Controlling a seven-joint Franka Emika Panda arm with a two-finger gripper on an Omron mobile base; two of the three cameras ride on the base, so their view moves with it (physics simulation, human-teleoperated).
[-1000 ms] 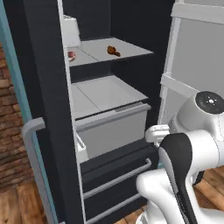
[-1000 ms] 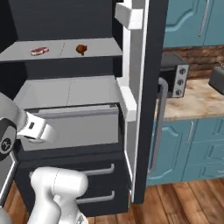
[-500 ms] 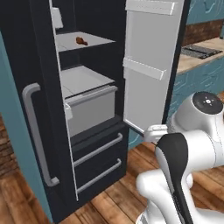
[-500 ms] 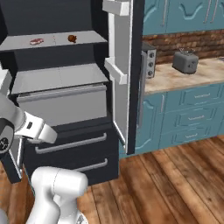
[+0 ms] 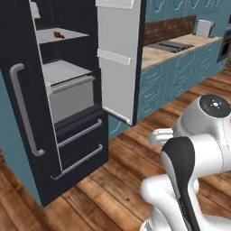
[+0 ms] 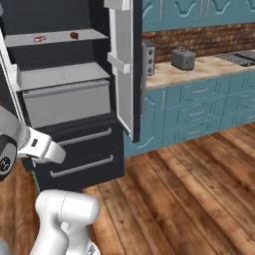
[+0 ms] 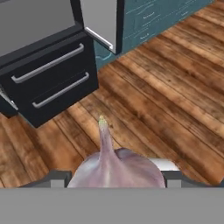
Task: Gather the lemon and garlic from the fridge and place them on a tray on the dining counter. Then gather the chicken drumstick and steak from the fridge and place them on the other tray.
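Fingers visible on either side of garlic

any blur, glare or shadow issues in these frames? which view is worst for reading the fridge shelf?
Hand view: garlic looms large and soft-edged, floor planks sharp. Left base view: even flat lighting, no glare; the fridge is far away, so the chicken drumstick is a tiny speck. Right base view: slightly soft overall; steak and drumstick readable but small. Hand view is worst.
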